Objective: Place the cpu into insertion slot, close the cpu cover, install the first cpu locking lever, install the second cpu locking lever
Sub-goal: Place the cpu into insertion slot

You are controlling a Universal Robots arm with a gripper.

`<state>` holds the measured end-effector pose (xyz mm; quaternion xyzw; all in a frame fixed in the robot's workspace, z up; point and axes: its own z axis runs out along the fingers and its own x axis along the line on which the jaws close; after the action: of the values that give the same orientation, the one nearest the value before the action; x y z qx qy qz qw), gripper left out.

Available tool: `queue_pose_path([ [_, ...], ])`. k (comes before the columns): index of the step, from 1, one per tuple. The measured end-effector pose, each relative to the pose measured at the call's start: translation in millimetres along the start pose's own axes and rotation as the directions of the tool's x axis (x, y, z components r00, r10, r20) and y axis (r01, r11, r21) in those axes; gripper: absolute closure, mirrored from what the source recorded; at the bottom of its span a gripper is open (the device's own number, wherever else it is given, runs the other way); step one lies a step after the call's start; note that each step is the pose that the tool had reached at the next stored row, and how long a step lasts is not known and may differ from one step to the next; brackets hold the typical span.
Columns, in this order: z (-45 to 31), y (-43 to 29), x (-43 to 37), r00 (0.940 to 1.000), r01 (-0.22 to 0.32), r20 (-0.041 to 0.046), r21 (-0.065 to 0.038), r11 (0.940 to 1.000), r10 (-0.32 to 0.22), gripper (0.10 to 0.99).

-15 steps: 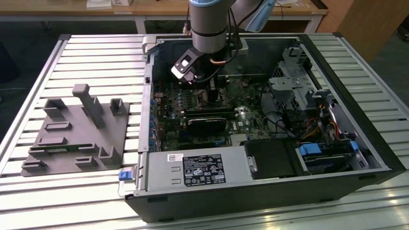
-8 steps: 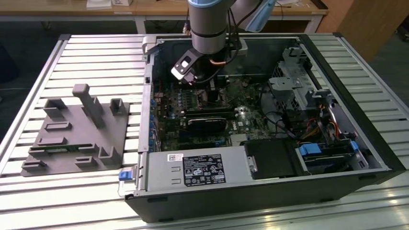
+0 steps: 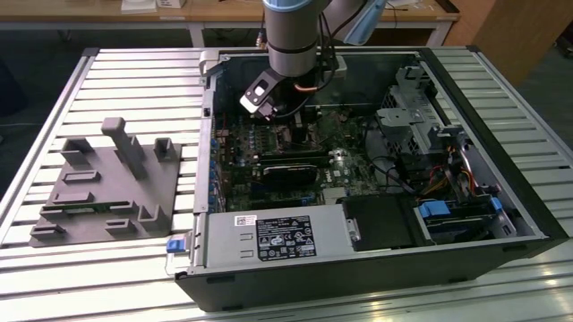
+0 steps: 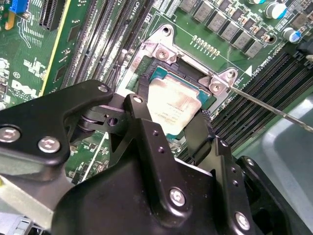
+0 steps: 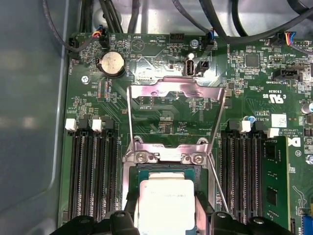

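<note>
- In both wrist views the end effector (image 4: 166,113) (image 5: 166,204) covers the near part of the cpu (image 4: 172,100) (image 5: 166,193) it clamps; in the first wrist view the picture's edge cuts both off.
- Whether the cpu sits in the slot (image 4: 146,67) or just above it cannot be told.
- A lever (image 4: 266,106) runs off the second wrist view's edge.
- In the exterior view the arm (image 3: 291,33) is cut off at the top and hides part of the board (image 3: 241,161).

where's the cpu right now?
In both wrist views the cpu is at the insertion slot, between the banks of memory slots, with the cpu cover hinged open.
</note>
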<state>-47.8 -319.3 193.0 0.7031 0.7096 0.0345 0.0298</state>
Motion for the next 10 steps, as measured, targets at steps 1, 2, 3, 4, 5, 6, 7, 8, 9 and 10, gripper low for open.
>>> queue_pose_path([
  [1, 0.1, 0.0, -0.1, 1.0000, -0.002, 0.0002, 0.000, 1.0000, 0.002, 0.545],
  [2, 0.2, 0.0, -0.2, 1.0000, -0.005, 0.0005, 0.000, 1.0000, 0.005, 0.545],
  [3, 0.2, 0.0, -0.2, 1.0000, -0.006, 0.0008, 0.000, 1.0000, 0.006, 0.545],
  [4, 0.3, 0.0, -0.2, 1.0000, -0.009, 0.0009, 0.000, 1.0000, 0.009, 0.545],
  [5, 0.6, 0.0, -0.2, 0.9999, -0.015, 0.0013, 0.000, 0.9999, 0.015, 0.545],
  [6, 0.8, 0.0, -0.2, 0.9997, -0.023, 0.0019, 0.000, 0.9997, 0.023, 0.545],
  [7, 0.9, -0.2, -0.2, 0.9995, -0.030, 0.0026, 0.000, 0.9996, 0.030, 0.545],
  [8, 1.0, -0.5, -0.2, 0.9995, -0.033, 0.0028, 0.000, 0.9995, 0.033, 0.545],
  [9, 1.2, -0.6, -0.2, 0.9994, -0.034, 0.0026, 0.000, 0.9994, 0.034, 0.545],
  [10, 1.4, -0.8, -0.2, 0.9994, -0.034, 0.0024, 0.000, 0.9994, 0.034, 0.545],
])
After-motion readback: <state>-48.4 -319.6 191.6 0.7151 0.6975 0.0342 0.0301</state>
